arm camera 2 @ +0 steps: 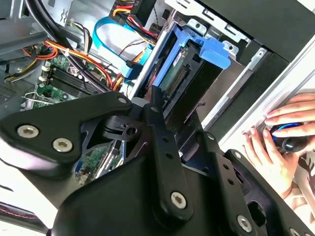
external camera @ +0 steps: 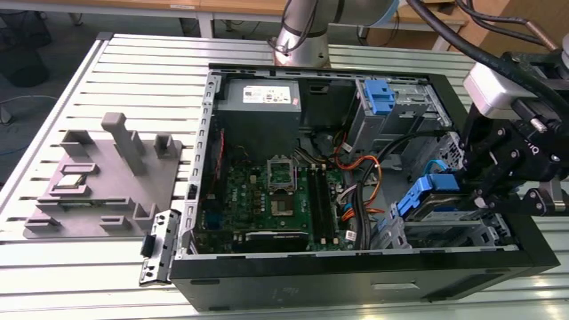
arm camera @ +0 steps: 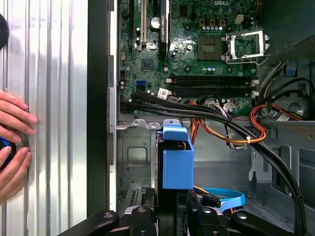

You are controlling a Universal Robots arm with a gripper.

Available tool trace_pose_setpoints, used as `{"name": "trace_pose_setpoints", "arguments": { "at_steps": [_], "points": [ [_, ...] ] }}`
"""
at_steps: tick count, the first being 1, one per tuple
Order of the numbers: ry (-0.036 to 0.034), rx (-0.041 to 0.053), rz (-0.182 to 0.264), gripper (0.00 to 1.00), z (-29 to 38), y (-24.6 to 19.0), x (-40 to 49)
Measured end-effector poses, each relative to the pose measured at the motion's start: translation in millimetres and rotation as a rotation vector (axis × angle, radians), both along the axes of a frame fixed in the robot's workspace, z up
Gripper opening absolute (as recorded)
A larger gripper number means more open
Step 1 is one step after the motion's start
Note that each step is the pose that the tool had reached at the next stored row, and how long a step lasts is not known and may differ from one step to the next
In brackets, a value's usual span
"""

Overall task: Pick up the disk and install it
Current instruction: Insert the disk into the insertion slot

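The claw [arm camera: 173,216] looks clamped on the disk [arm camera: 177,162], with a finger on either side. The disk's long axis runs straight ahead of the claw, blue rail foremost, toward the metal drive bay [arm camera: 132,152] just beyond.

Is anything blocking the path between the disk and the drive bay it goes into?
Nothing visible does. The gripper holds the disk right at the drive bay opening. The black cable bundle and orange wires pass beside the bay, not across it.
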State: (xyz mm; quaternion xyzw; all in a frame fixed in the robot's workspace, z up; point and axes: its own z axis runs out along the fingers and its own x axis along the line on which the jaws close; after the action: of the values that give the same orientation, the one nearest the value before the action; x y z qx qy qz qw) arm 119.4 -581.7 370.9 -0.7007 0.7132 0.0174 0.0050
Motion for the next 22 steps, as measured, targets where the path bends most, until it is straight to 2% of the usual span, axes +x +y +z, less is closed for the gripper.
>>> {"name": "trace_pose_setpoints", "arguments": {
  "at_steps": [4, 16, 22],
  "points": [
    [0.0000, 0.0003, 0.000, 0.35, -1.7, 0.0, 0.0],
    [0.0000, -0.0002, 0.000, 0.35, -23.3, -0.2, 0.0],
    [0.0000, -0.0001, 0.000, 0.35, -24.5, -0.3, 0.0]
  ]
}}
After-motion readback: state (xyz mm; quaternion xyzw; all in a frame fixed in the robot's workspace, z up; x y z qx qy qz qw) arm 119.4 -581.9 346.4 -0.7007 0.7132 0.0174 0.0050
